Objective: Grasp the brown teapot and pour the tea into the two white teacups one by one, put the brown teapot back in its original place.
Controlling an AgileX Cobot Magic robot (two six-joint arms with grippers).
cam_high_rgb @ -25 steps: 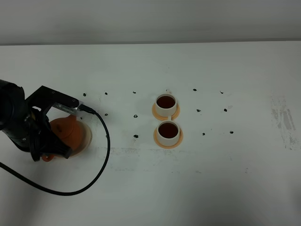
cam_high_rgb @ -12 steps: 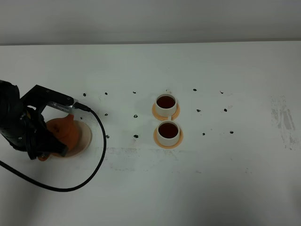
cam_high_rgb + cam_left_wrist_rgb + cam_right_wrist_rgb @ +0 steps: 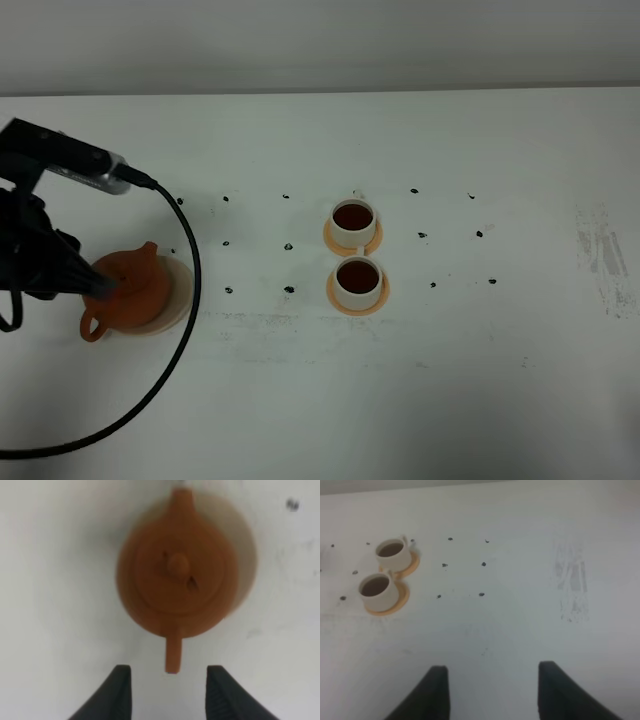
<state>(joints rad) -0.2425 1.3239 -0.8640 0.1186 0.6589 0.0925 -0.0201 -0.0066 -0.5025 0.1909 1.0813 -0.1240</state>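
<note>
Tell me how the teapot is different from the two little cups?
The brown teapot is reddish-brown, while the two white teacups are white. The teapot is much bigger and closed by a lid; the teacups are open. It sits on a beige saucer, they on orange coasters.

1. The white table fills almost everything I see, and its far edge meets a pale grey wall.
2. Two round orange coasters lie near the middle of the table, one behind the other: the far coaster and the near coaster. Their rims almost touch.
3. Small black marks dot the table in loose rows to both sides of the coasters.
4. A patch of grey scuffing streaks the table far out on the right, well apart from the coasters; it shows plainly in my right wrist view too.
5. A black cable loops over the table on the left.
</note>
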